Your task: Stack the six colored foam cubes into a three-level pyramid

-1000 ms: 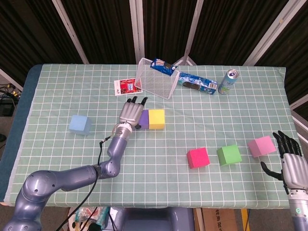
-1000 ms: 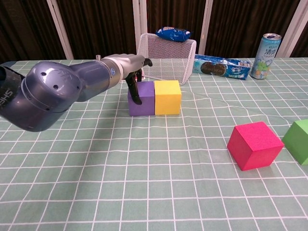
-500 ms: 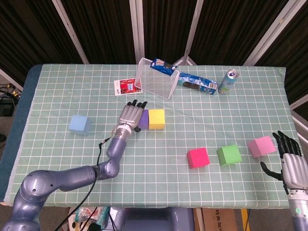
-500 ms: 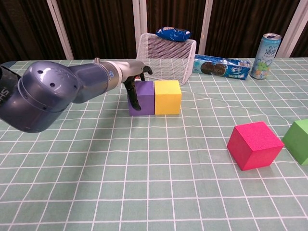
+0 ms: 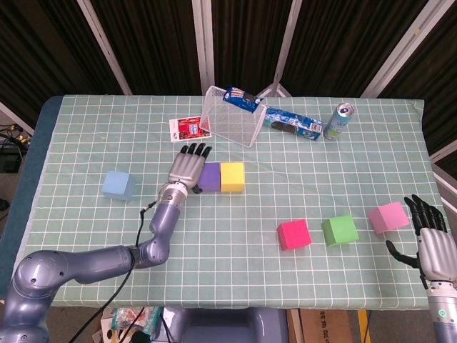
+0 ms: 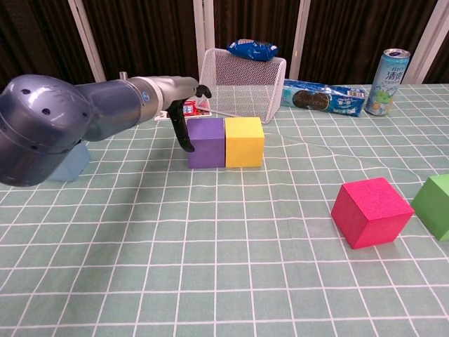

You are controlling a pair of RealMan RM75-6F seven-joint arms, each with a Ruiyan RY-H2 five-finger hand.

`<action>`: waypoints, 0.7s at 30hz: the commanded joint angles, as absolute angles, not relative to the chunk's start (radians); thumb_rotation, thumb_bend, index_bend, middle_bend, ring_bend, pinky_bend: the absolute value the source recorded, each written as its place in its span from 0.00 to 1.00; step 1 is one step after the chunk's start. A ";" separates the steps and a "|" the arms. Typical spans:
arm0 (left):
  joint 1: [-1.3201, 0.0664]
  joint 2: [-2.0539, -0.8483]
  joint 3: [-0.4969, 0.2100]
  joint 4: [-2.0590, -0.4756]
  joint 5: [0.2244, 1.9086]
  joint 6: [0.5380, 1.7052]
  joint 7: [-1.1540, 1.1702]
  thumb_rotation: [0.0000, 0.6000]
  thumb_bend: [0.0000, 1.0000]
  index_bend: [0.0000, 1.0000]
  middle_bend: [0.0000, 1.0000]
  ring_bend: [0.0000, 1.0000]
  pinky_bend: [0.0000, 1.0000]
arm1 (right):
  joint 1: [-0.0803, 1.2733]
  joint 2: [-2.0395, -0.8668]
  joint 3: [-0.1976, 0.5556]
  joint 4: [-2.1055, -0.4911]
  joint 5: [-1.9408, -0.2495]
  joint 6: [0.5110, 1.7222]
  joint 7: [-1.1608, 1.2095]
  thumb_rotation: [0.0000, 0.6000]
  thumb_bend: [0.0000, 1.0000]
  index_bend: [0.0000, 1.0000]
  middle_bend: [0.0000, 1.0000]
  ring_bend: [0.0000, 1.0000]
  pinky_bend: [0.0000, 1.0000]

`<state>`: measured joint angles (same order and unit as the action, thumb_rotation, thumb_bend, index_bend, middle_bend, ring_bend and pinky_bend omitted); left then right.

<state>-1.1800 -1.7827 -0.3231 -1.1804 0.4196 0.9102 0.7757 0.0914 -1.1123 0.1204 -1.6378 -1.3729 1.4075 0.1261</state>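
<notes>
Writing: the can at the back right of the desk bears Chinese characters, too small to read surely; the blue cookie packet beside it shows dark round biscuits; a red-and-white card lies left of the wire basket, its print illegible.
Basket top: a blue snack bag rests on the upturned basket's rim.
Left hand: the left hand is stretched flat just left of the purple cube, fingers straight, a little apart, holding nothing (whether they touch the cube's side cannot be told).
Right hand: the right hand hovers at the desk's right edge, fingers spread, empty.
Cubes: purple cube and yellow cube sit side by side, touching, mid-desk; blue cube well apart to the left; red cube, green cube and pink cube in a loose row to the right, none stacked.
Head view only: the right hand, the pink cube and the whole blue cube.
Chest view only: the left thumb hanging down beside the purple cube's left face; the blue cube mostly hidden behind the arm.
</notes>
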 commanded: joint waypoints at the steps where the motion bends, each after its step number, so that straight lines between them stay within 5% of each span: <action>1: -1.165 -1.762 -0.316 -1.210 0.423 0.931 0.776 1.00 0.06 0.00 0.01 0.00 0.09 | 0.091 -1.111 0.120 -1.639 -1.373 1.407 0.126 1.00 0.31 0.00 0.00 0.00 0.00; 21: -1.141 -1.701 -0.297 -1.263 0.407 0.983 0.809 1.00 0.09 0.00 0.00 0.00 0.09 | 0.090 -1.110 0.121 -1.644 -1.370 1.407 0.127 1.00 0.31 0.00 0.00 0.00 0.00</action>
<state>-1.1396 -1.6983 -0.2980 -1.2671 0.4078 0.9834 0.8070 0.0897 -1.1099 0.1212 -1.6436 -1.3696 1.4074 0.1270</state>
